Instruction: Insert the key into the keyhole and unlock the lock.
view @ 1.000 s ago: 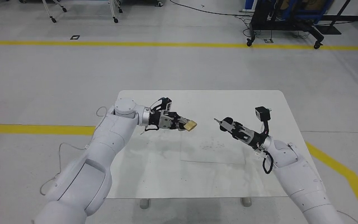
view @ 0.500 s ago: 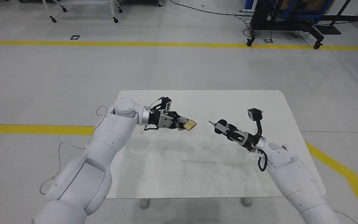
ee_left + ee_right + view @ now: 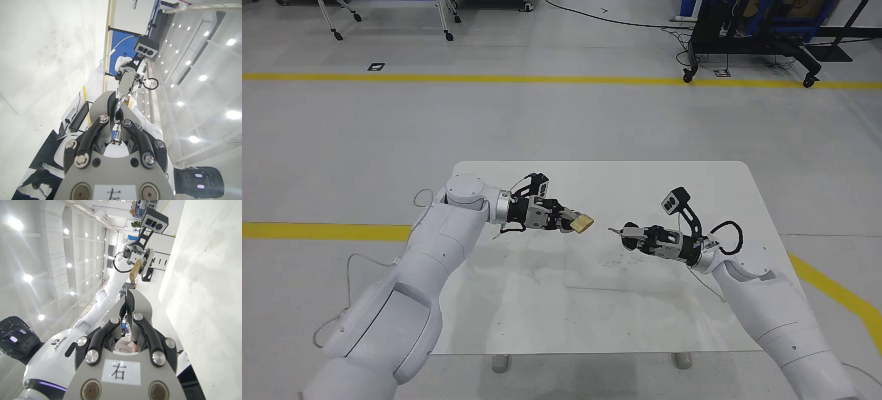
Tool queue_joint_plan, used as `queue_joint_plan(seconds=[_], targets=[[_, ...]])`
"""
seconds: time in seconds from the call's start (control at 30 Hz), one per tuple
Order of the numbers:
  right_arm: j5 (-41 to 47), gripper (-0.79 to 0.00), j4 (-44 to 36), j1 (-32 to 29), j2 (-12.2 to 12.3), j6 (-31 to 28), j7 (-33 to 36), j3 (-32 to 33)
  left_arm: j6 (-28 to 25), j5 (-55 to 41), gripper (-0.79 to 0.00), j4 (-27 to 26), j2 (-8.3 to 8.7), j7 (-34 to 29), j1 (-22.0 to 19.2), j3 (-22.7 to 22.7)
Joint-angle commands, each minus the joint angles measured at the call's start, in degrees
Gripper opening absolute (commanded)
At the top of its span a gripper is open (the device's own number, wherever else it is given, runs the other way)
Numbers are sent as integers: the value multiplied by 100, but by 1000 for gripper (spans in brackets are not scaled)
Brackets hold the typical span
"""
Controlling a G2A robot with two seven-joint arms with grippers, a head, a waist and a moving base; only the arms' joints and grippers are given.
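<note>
So, left gripper (image 3: 564,219): clamped tight on the lock's silver shackle, held up above the table.
lock (image 3: 583,223): brass body sticks out past the left fingertips, facing the right gripper.
right gripper (image 3: 635,237): fingers pinched together on the key, up off the table too.
key (image 3: 615,232): thin, pokes out of the right tips, aimed toward the lock; near it but not touching.
table (image 3: 712,190): white, below both grippers, with a few dark specks.
</note>
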Motion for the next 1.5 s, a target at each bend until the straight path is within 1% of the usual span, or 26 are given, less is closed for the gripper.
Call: queue_joint_plan(seconds=[0.0, 0.33, 0.37, 0.43, 0.5, 0.6, 0.73, 0.93, 1.07, 1.27, 1.47], targets=[[13, -785, -5, 0, -1, 9, 8, -2, 0, 0, -785, 0, 0, 0, 0, 0], [13, -785, -5, 0, -1, 9, 8, -2, 0, 0, -785, 0, 0, 0, 0, 0], [-39, -785, -33, 2, -1, 7, -40, -4, 0, 0, -785, 0, 0, 0, 0, 0], [-536, -785, -315, -35, 10, 121, -347, -51, 4, -8, -785, -15, 1, 46, 20, -6], [-1030, -785, -692, -173, 32, 343, -827, -43, 51, 6, -785, -189, 24, 228, 103, -41], [-1257, -785, -1147, -406, 70, 809, -1200, 60, 67, 78, -785, -392, 88, 368, 176, -105], [-1281, -785, -1632, -694, 99, 1260, -1498, 177, 73, 187, -785, -649, 173, 553, 286, -189], [-1362, -785, -2072, -1091, 119, 1606, -2165, 359, 48, 442, -785, -1046, 287, 860, 448, -280], [-1347, -785, -2198, -1193, 108, 1800, -2421, 368, 103, 590, -785, -1283, 349, 984, 557, -326], [-1357, -785, -2210, -1103, 66, 1975, -2666, 266, 155, 833, -785, -1591, 424, 1145, 688, -364], [-1455, -785, -2229, -1025, 29, 2187, -2925, 174, 259, 908, -785, -1829, 491, 1166, 804, -444]])
